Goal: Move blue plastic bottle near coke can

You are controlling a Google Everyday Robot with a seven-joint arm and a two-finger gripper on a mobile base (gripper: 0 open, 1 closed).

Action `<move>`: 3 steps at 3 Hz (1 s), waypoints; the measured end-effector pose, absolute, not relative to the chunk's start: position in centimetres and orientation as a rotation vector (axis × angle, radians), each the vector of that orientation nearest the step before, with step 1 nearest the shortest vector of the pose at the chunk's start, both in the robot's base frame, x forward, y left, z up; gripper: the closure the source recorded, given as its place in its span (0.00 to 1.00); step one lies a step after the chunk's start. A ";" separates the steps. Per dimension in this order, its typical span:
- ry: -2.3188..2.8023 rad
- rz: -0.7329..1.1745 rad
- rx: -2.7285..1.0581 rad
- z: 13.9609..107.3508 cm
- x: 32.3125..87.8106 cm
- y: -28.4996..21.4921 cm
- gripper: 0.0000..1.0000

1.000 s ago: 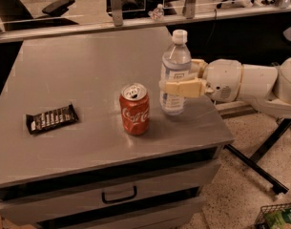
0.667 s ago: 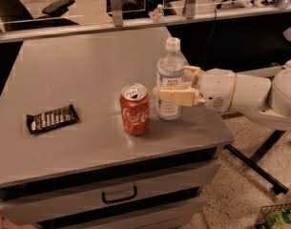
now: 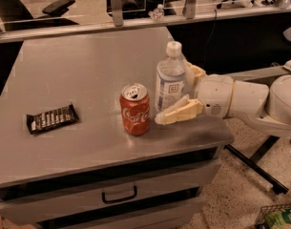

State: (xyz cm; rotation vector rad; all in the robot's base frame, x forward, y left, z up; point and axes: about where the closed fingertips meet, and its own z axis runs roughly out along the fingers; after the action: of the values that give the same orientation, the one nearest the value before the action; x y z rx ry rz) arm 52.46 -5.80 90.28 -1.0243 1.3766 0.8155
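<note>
The blue plastic bottle, clear bluish with a white cap and a pale label, stands upright on the grey table near its right front edge. The red coke can stands upright just left of the bottle, a small gap between them. My gripper reaches in from the right and straddles the bottle. One cream finger lies in front of the bottle's base and the other shows behind it. The fingers stand spread, apart from the bottle's sides.
A dark candy bar wrapper lies at the table's left front. The table has a drawer with a handle below. A tiny clear bottle sits on the ledge behind. The table's right edge is close to the bottle.
The gripper carried the bottle left and toward the front, down onto the table beside the can. The fingers have since spread away from the bottle.
</note>
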 end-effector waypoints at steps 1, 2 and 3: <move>1.377 0.815 -1.024 90.3 52.5 -5.8 0.00; 1.413 0.671 -1.050 92.5 53.2 -9.2 0.00; 1.511 0.462 -1.076 94.3 53.5 -14.5 0.00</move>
State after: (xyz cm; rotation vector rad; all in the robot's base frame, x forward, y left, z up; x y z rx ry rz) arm 53.45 -14.52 94.35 -1.0760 1.5107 0.4625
